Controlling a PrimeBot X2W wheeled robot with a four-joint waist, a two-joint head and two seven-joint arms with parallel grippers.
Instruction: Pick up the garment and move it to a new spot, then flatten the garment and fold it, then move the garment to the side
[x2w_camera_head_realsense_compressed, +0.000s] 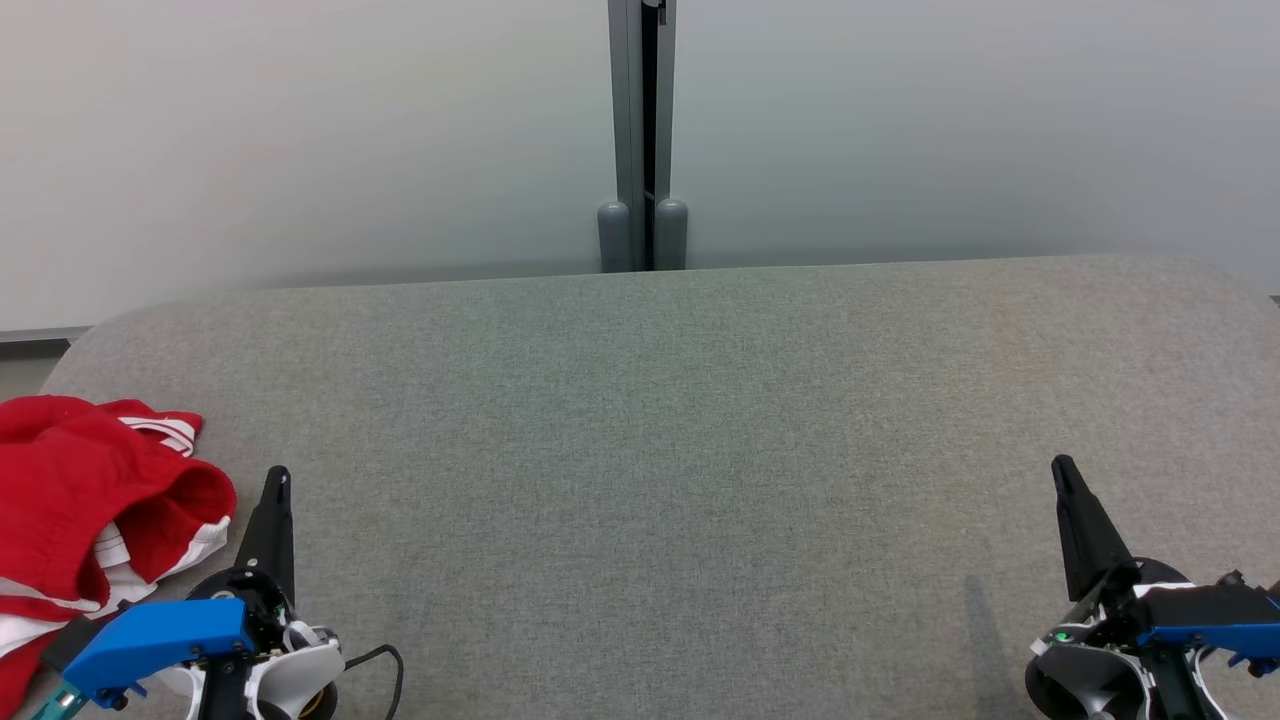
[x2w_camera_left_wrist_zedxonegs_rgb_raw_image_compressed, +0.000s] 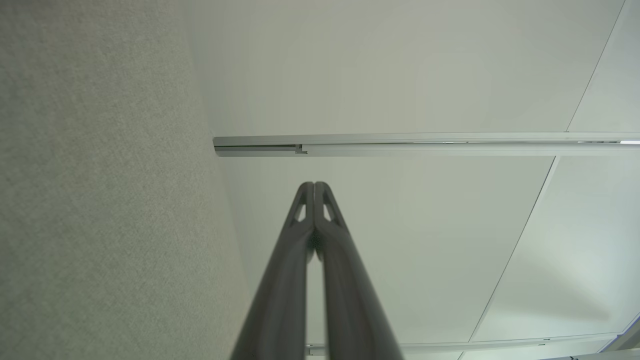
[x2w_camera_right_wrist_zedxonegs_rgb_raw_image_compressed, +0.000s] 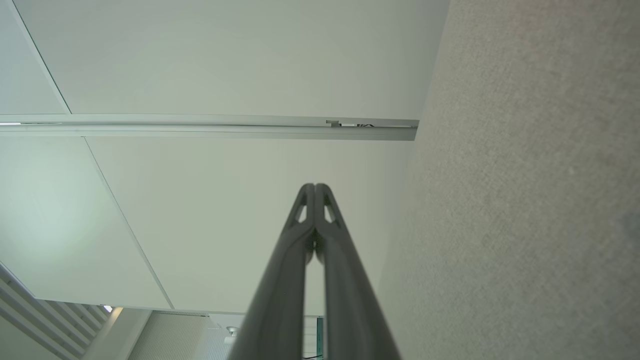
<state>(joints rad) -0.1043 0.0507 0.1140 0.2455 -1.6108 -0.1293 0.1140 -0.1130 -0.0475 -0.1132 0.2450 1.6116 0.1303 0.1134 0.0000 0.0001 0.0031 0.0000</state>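
No text, label, brand, number or sign can be read. The garment (x2w_camera_head_realsense_compressed: 70, 480) at the left edge of the table (x2w_camera_head_realsense_compressed: 650, 450) bears plain white stripes only.

Garment (x2w_camera_head_realsense_compressed: 90, 500) lies on table (x2w_camera_head_realsense_compressed: 700, 430) at its near-left corner, w/ part running off the head view's left & bottom edges. Left gripper (x2w_camera_head_realsense_compressed: 277, 478) sits just right of garment; right gripper (x2w_camera_head_realsense_compressed: 1062, 470) is well apart at near right, tabletop stretching betw. them. Behind table's far edge stands wall (x2w_camera_head_realsense_compressed: 300, 130), w/ upright post (x2w_camera_head_realsense_compressed: 642, 130) at ctr.
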